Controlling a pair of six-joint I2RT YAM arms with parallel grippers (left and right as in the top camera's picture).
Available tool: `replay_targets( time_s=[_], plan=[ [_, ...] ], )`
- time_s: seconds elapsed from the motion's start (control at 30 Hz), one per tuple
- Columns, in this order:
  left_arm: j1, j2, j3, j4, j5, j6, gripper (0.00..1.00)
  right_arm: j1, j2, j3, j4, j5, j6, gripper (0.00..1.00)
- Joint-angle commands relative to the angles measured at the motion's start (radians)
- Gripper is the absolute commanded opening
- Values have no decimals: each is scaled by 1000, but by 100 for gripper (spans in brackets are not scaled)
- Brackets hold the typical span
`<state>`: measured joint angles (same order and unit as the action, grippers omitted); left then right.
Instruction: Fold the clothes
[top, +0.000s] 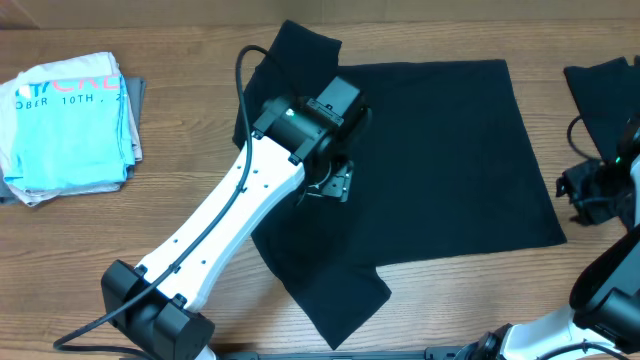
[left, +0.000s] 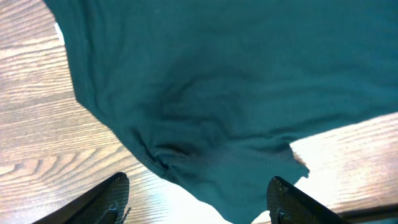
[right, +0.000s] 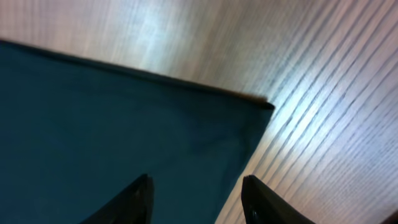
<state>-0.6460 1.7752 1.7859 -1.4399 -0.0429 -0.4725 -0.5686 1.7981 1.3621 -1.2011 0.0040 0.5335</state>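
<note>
A large plain black T-shirt (top: 440, 160) lies spread flat across the middle of the table, one sleeve at the top left and one at the bottom. My left gripper (top: 335, 185) hovers over the shirt's left side. In the left wrist view the gripper (left: 199, 208) is open and empty, with a rumpled edge of the shirt (left: 224, 93) between and beyond the fingers. My right gripper (top: 588, 195) is just off the shirt's right edge. In the right wrist view it (right: 196, 202) is open and empty, above the shirt's corner (right: 124, 124).
A folded light-blue T-shirt with printed lettering (top: 70, 120) lies at the far left. Another black garment (top: 605, 85) lies at the top right edge. Bare wooden table (top: 130, 210) shows around the shirt. My left arm (top: 230, 215) crosses the front left.
</note>
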Motion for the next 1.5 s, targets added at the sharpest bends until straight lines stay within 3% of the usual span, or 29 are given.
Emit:
replay_targets(
  time_s=[0.0, 0.17, 0.5, 0.87, 1.1, 1.2, 1.3, 1.47],
  plan=[
    [32, -3, -10, 5, -37, -22, 74, -42, -6, -94, 63, 5, -7, 49],
    [106, -3, -11, 2, -56, -21, 75, -82, -6, -172, 146, 3, -31, 49],
    [296, -3, -11, 17, 74, 47, 73, -88, -6, -269, 252, 3, -35, 52],
    [322, -3, -25, 26, 87, 66, 76, -88, -6, -318, 318, 5, -59, 65],
    [345, -3, -93, 55, 88, 66, 76, -88, -6, -347, 367, 5, -59, 66],
    [346, -3, -123, 64, 89, 66, 75, -88, -6, -355, 378, 5, -59, 60],
    [346, -3, -146, 66, 89, 75, 75, -88, -6, -356, 379, 5, -59, 44],
    [344, -3, -201, 80, 106, 95, 76, -88, -6, -356, 380, 5, -59, 35]
  ],
)
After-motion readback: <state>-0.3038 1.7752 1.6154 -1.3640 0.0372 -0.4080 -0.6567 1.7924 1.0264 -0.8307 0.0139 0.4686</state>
